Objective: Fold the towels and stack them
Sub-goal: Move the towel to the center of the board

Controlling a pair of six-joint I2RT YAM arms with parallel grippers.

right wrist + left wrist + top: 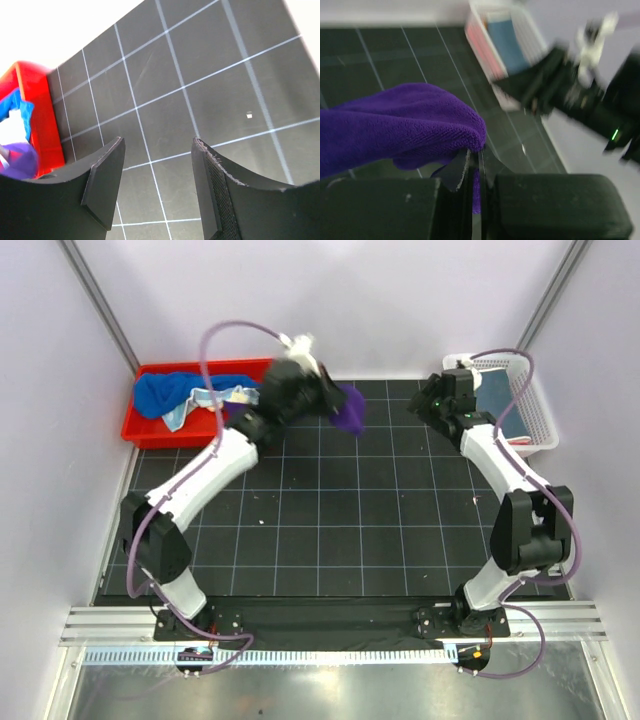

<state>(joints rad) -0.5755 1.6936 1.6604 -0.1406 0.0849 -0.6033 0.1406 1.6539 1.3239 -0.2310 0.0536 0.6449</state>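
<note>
My left pincer [475,167] is clamped on a fold of the purple towel [405,122], which hangs above the black grid mat [340,530]. My right pincer [159,147] stands open, holding nothing. Farther back, a bright blue towel [165,392] lies in the red bin [135,435], and the white basket [545,430] sits far right.

Pale lilac walls [60,390] enclose a black gridded mat [340,530]; the front rail [100,625] looks metallic.
</note>
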